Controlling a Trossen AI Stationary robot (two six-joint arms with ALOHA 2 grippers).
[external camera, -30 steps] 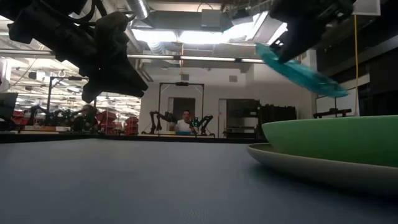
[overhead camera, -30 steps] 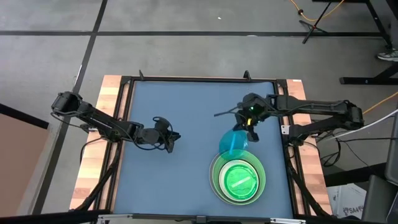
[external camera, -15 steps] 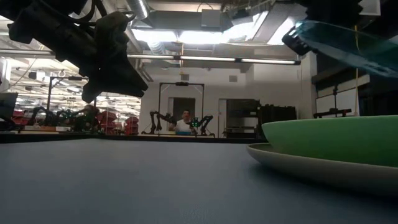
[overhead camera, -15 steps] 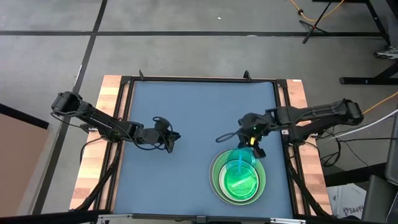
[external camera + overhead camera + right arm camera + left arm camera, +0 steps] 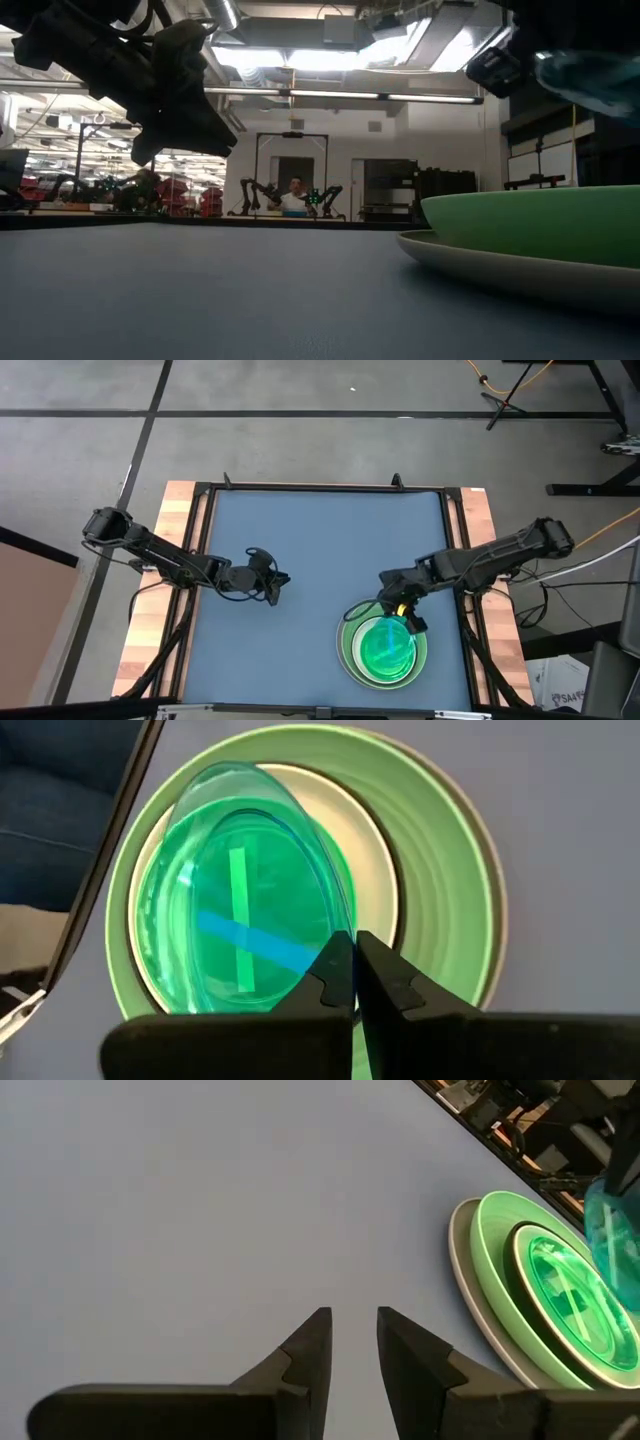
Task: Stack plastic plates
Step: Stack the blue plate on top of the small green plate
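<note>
Nearest the front edge of the blue surface sits the stack of plastic plates: a large grey plate at the bottom, a large light green plate on it, then a white plate whose rim shows as a pale ring, with glowing green plates nested inside. Any further layers cannot be told apart. Directly above the stack, the right pincer is clenched on the rim of a small translucent blue plate, which hangs tilted over the stack's middle; in the low view its edge is clear of the light green plate below. Farther back and well apart to the left, the left pincer hovers over bare surface, its fingers slightly parted and grasping nothing. Beyond the surface, a person sits in the room.
</note>
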